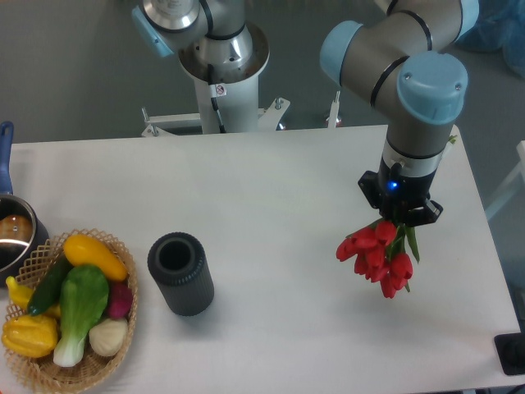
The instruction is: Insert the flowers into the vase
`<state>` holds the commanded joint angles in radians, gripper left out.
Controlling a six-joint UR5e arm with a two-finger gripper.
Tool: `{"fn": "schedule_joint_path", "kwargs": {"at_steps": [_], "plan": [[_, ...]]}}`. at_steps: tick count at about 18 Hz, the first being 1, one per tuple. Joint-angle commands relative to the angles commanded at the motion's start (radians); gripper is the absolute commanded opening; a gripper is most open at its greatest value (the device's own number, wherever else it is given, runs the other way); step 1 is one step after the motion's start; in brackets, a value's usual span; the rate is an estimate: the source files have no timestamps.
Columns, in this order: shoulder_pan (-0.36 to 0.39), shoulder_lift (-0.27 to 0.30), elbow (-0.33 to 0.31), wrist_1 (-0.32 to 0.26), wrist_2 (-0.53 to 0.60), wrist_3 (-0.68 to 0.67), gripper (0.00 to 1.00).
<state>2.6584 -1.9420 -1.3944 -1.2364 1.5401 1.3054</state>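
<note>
The gripper (399, 220) pinches the flowers (377, 256) by the stems, buds hanging down; the vase (180, 272) stands well apart; stems pointing up risk missing its mouth.

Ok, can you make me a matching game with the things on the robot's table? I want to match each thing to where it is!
Things:
1. flowers
2. vase
3. wicker basket
4. metal pot

Places:
A. standing upright in the middle of the table, nothing in it
B. at the left edge, behind the basket
C. held in the gripper on the right, above the table
D. front left corner, full of vegetables

Pairs: 1-C, 2-A, 3-D, 4-B
</note>
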Motion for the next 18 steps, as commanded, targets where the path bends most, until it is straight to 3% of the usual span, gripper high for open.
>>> {"fn": "schedule_joint_path", "kwargs": {"at_steps": [11,18], "plan": [[-0.008,0.000,0.012,0.024,-0.069,-0.008,0.00],[-0.012,0.018,0.003,0.060,-0.245,-0.011,0.00]]}}
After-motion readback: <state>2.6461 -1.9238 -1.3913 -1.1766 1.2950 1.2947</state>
